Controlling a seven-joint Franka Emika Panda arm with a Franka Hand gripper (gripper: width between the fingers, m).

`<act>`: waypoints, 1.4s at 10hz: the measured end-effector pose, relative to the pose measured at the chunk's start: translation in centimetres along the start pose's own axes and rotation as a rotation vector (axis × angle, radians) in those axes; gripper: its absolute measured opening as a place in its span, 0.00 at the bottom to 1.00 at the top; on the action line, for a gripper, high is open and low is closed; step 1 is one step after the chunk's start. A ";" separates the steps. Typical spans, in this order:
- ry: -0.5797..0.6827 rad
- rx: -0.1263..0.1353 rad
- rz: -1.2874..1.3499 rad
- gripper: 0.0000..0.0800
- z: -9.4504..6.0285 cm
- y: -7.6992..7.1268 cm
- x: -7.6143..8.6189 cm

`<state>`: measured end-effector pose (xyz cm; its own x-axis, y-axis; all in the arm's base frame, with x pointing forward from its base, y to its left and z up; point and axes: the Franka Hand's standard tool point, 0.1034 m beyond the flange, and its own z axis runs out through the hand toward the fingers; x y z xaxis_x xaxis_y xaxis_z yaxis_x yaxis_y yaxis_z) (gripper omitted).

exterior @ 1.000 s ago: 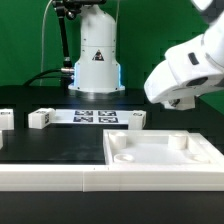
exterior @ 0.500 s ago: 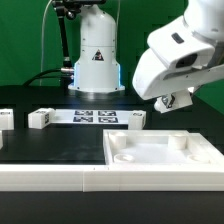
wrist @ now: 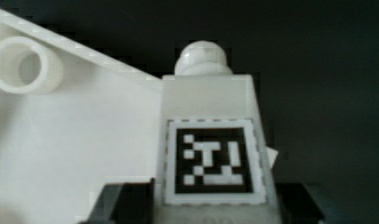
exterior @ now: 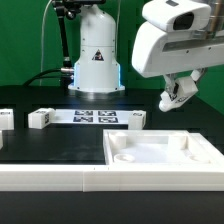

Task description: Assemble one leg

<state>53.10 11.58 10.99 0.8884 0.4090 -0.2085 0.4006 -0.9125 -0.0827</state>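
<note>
My gripper [exterior: 172, 98] is shut on a leg [exterior: 170, 99], a small white oblong block, and holds it in the air above the far right corner of the white tabletop [exterior: 165, 160]. In the wrist view the leg [wrist: 211, 130] fills the middle between my dark fingers [wrist: 129, 203], with a black-and-white tag on its face and a round peg at its far end. The tabletop [wrist: 61, 130] lies under it with a round corner socket [wrist: 26, 68]. Two more legs [exterior: 40, 117] [exterior: 134, 119] lie on the black table.
The marker board [exterior: 94, 117] lies at the table's middle back. A white block [exterior: 5, 119] sits at the exterior view's left edge. A white rail [exterior: 50, 175] runs along the front. The robot base [exterior: 96, 55] stands behind.
The arm has risen, lifting the leg up above the tabletop's far right corner. The other parts have not moved.
</note>
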 end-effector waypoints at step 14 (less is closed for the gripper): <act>0.528 -0.061 0.091 0.36 -1.8 3.5 4.3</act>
<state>58.70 10.11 11.54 0.9058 0.2917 0.3073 0.3147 -0.9488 -0.0269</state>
